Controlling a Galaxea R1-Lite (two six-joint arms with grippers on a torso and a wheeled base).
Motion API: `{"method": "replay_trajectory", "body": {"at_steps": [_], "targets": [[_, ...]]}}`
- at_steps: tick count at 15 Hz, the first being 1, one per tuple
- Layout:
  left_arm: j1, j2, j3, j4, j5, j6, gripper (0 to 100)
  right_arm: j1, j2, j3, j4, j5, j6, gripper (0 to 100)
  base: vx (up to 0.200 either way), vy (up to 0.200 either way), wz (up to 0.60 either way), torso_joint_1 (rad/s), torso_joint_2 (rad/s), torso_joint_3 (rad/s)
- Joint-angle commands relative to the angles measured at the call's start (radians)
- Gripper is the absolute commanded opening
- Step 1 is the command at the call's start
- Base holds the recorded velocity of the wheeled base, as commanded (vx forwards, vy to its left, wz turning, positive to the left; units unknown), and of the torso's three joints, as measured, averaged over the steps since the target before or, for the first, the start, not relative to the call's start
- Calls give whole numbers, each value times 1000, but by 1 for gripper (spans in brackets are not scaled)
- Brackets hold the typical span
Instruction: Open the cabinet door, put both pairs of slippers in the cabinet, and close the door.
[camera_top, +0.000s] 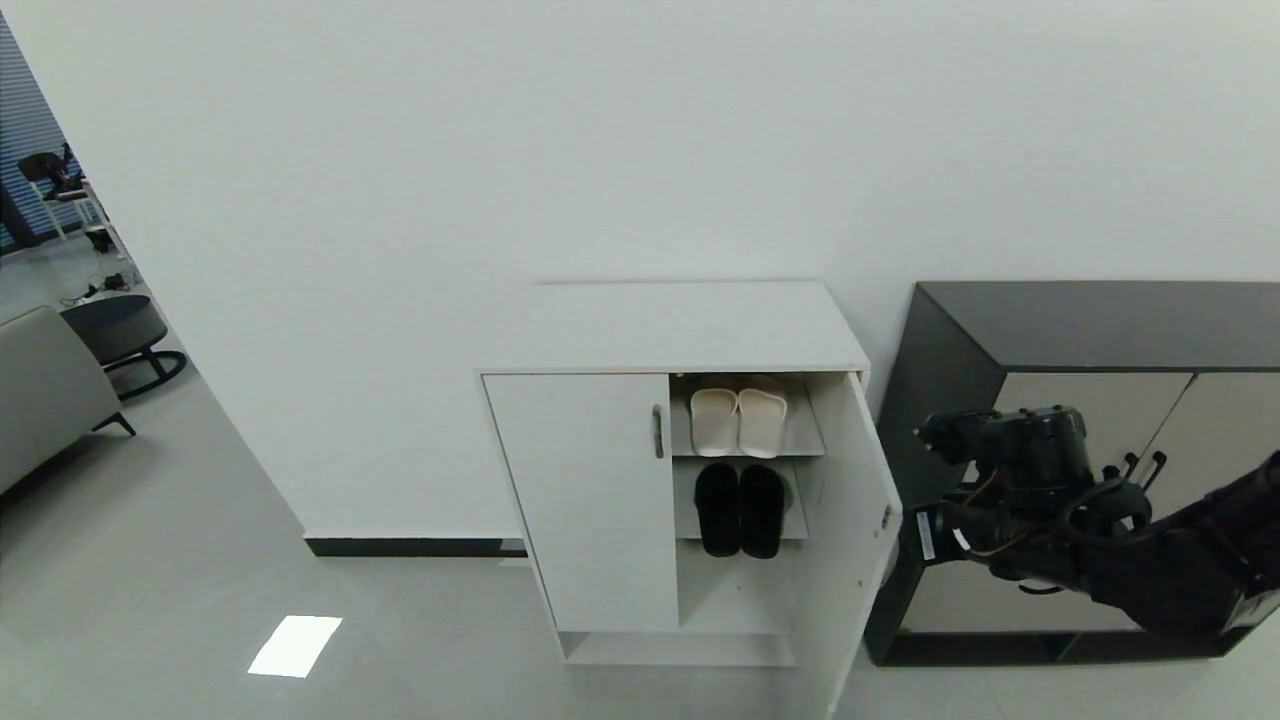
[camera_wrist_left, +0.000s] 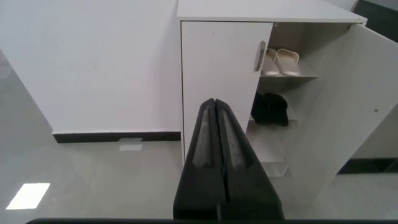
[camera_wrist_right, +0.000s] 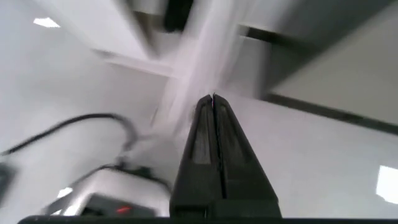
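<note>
While door (camera_top: 850, 500) gapes, white slippers (camera_top: 738, 421) over black slippers (camera_top: 740, 510), left hand (camera_wrist_left: 214, 102), right hand (camera_wrist_right: 212, 98) closed.

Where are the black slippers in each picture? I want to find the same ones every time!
Head view: the black slippers lie on the lower shelf of the cabinet, under the cream slippers.
Left wrist view: the black slippers are the dark shape on that same shelf, again under the cream slippers.
Right wrist view: too blurred to pick them out.
Shared landmark: the handle on the closed door, just beside the cream slippers.
</note>
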Motion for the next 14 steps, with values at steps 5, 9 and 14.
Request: {"method": "replay_trajectory", "body": {"at_steps": [5,9,14], "targets": [[0,1,0,0,0,-1,0,132,-41,51,-176,-22,46,0,0,0,0,0,0,0],[0,1,0,0,0,-1,0,178,13,114,-458,-21,69,0,0,0,0,0,0,0],[0,1,0,0,0,-1,0,218,15,140,-596,-22,85,0,0,0,0,0,0,0]]}}
